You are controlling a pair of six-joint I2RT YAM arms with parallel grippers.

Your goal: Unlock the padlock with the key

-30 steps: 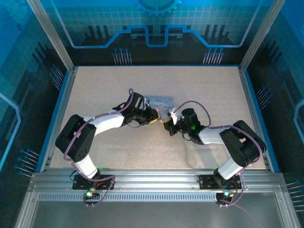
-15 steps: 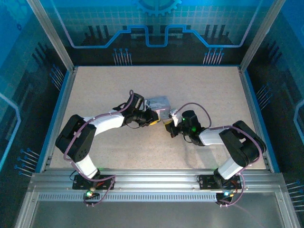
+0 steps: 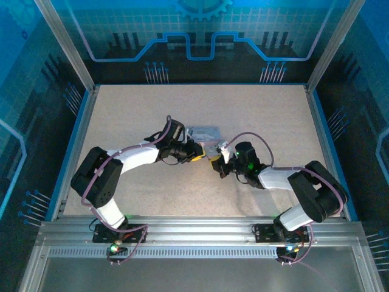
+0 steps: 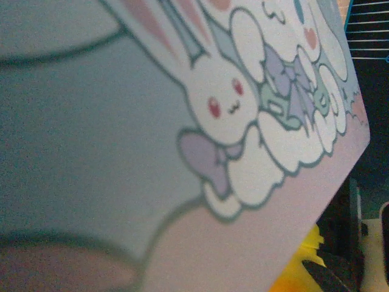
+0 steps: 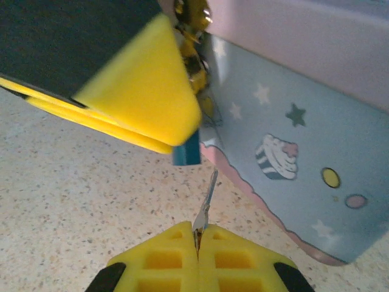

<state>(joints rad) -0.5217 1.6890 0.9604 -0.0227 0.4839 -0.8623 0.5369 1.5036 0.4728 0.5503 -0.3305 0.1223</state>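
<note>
The tin box [image 3: 203,131] lies flat again. Our right gripper [image 5: 197,238], jaws closed on the key [image 5: 205,204], stops short of the padlock [image 5: 193,21]. Whether the left gripper [image 3: 196,153] has its jaws open or closed, we cannot tell.

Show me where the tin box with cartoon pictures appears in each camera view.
Top external: tin box near the middle of the table.
Left wrist: its bunny lid, very close, left and centre.
Right wrist: its blue starred side, on the right.
Shared landmark: yellow pads beside the box.
</note>
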